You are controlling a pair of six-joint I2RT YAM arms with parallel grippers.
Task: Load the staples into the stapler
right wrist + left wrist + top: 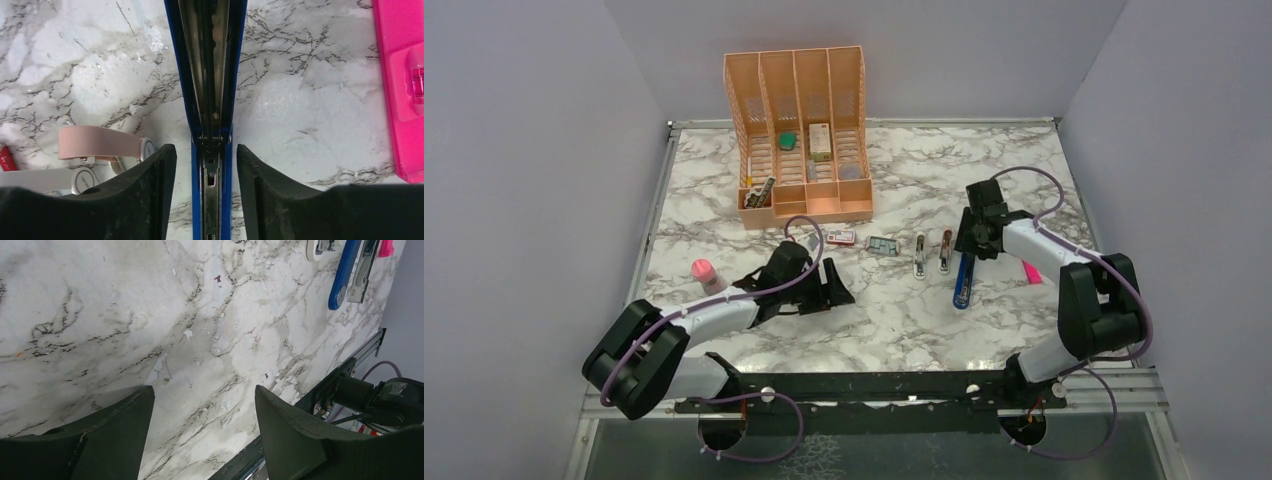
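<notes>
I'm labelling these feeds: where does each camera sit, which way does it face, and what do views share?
Top external: above and behind, looking down at the table; both arms show.
Left wrist: low, facing the table between the left gripper's open fingers.
Right wrist: straight down on the stapler between the right gripper's fingers.
Shared: the stapler, in all three.

My right gripper (pixel 206 150) straddles the slim blue stapler (pixel 210 60) with thin gaps, a pinkish-tan rounded piece (pixel 97 142) crowding left and a bright pink spirit level right.
</notes>
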